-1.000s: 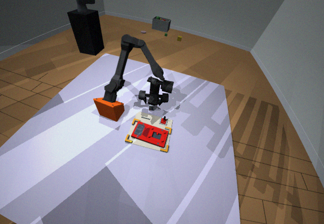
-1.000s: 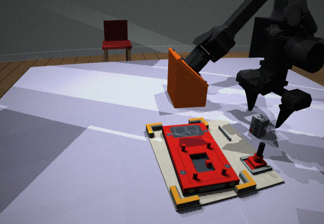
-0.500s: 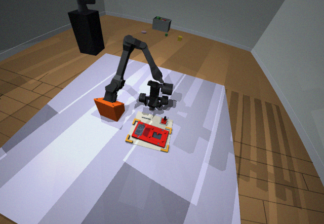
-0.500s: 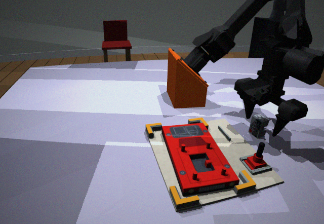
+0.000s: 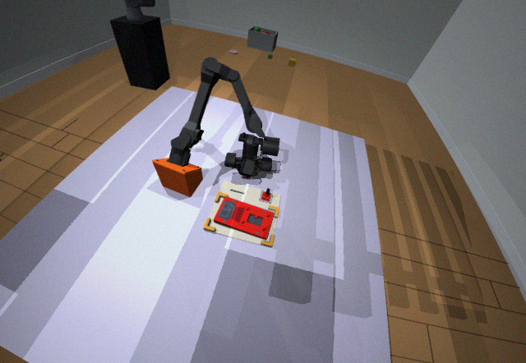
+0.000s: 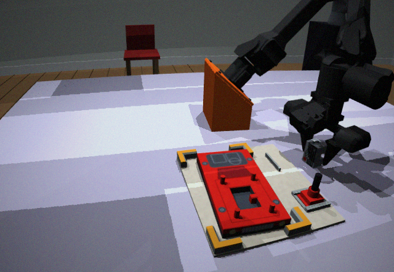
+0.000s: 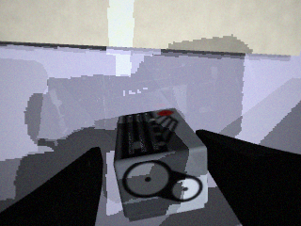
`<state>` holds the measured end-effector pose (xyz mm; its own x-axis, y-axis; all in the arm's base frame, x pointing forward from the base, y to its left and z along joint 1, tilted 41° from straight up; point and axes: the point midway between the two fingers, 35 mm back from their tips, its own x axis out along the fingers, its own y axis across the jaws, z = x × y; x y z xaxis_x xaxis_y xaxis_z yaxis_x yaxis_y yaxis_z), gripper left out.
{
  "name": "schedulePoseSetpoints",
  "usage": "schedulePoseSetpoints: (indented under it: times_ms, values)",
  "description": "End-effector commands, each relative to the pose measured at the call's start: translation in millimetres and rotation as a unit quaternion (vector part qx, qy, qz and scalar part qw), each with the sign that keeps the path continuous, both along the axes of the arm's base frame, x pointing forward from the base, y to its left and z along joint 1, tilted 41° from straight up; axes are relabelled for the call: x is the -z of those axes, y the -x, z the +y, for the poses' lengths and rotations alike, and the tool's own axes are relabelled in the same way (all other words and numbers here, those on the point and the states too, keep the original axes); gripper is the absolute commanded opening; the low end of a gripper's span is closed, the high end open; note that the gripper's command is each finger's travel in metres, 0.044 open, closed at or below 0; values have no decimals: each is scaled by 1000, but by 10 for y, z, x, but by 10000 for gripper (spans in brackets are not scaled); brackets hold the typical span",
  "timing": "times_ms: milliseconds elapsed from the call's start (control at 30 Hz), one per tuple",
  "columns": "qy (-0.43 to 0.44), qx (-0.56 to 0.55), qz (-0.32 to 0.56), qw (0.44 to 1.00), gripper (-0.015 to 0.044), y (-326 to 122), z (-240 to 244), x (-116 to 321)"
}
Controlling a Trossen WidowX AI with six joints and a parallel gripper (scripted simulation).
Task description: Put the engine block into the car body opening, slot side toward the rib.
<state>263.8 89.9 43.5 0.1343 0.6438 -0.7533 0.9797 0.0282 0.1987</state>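
1. My gripper [image 7: 149,145] is down low with its two dark fingers on either side of the engine block [image 7: 157,162], one at each flank of it.
2. The fingers are at a middling spread, neither wide nor pinched; the wrist view shows a sliver of gap on each side of the block, so I cannot tell whether I am gripping it or only bracketing it.
3. The block's face with the two ringed circles points toward my wrist, its ribbed side with a small red spot faces the base plate.
4. In the exterior view the engine block [image 6: 313,152] sits tilted between my fingertips, just off the far right edge of the beige base plate [image 6: 286,180].
5. The red car body [image 6: 241,189] lies on that plate inside orange corner brackets, its rectangular opening [image 6: 245,196] uncovered, well apart from the block.
6. A black-handled lever [image 6: 314,188] stands on the plate beside the car body.
7. My orange base [image 6: 224,103] stands beyond the plate.
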Motion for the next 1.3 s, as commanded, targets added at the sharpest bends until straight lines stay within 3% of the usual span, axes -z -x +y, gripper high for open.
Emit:
schedulePoseSetpoints:
  times_ms: [0, 300, 467, 1267]
  values:
    - [1, 2, 3, 1000, 177, 13, -2, 19]
    - [1, 2, 3, 1000, 118, 13, -2, 19]
    - [3, 2, 3, 1000, 0, 0, -57, -28]
    - [10, 2, 5, 1000, 0, 1, -581, -540]
